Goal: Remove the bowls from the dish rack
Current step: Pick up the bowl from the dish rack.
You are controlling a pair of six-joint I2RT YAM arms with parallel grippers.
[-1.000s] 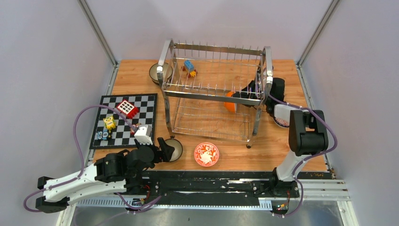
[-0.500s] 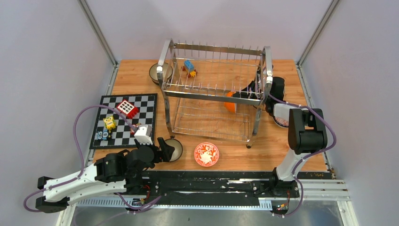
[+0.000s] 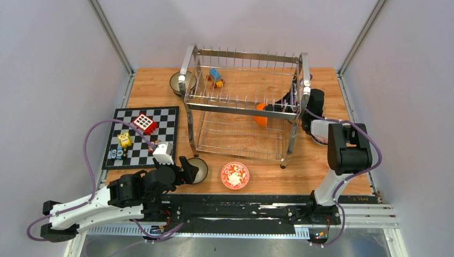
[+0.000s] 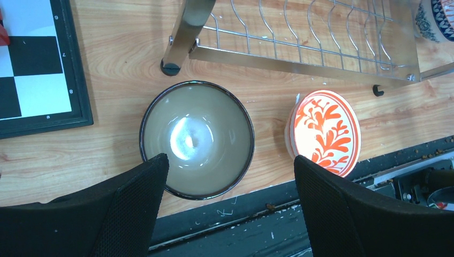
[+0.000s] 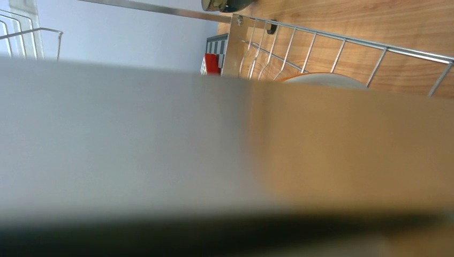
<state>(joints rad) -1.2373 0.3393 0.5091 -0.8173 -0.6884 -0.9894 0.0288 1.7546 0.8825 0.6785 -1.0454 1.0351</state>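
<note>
Pale walls enclose a wooden table (image 3: 155, 92) bearing one two-tier chrome dish rack (image 3: 243, 56). Five bowls show. One orange-and-white bowl (image 3: 260, 115) sits at the right end of the lower tier. Four stand on the wood around the rack, seemingly unloaded: grey bowl (image 3: 175, 84), brown bowl (image 4: 197, 139), red-patterned bowl (image 3: 235, 175), blue-patterned bowl (image 4: 430, 20). The right gripper (image 3: 281, 101) reaches in sideways beneath the upper tier, closed tight, apparently pinching the orange-and-white bowl's rim. The left gripper (image 4: 229, 160) hovers wide open and empty over the brown bowl.
</note>
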